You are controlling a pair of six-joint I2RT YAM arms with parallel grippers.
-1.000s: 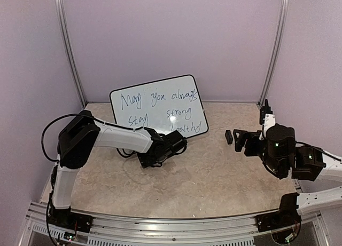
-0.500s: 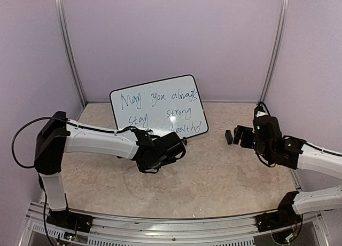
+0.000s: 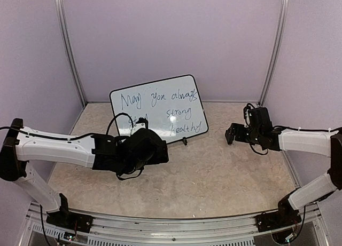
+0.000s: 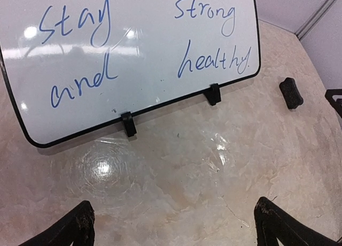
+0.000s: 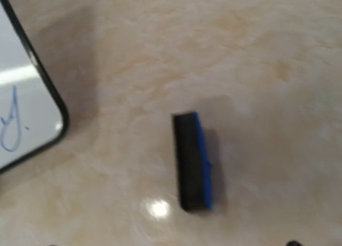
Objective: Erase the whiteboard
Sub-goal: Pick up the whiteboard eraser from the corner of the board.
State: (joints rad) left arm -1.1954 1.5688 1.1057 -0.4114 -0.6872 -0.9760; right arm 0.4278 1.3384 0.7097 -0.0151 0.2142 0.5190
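The whiteboard (image 3: 157, 108) leans on its small black feet at the back of the table, with blue handwriting across it. The left wrist view shows its lower part (image 4: 133, 59) with "stay strong and healthy". My left gripper (image 3: 159, 149) hangs well above the table in front of the board, open, its fingertips (image 4: 80, 227) wide apart over bare table. The black-and-blue eraser (image 3: 228, 135) lies on the table right of the board. My right gripper (image 3: 239, 133) is just right of it, open. In the blurred right wrist view the eraser (image 5: 193, 160) lies on edge ahead of the jaws, untouched.
The beige marble tabletop (image 3: 214, 171) is walled in by lilac panels with metal posts (image 3: 273, 48) at the back corners. A corner of the whiteboard (image 5: 21, 112) shows at the left of the right wrist view. The eraser (image 4: 291, 92) also shows in the left wrist view.
The left arm has raised its gripper in front of the board. The right arm has lowered its gripper toward the eraser.
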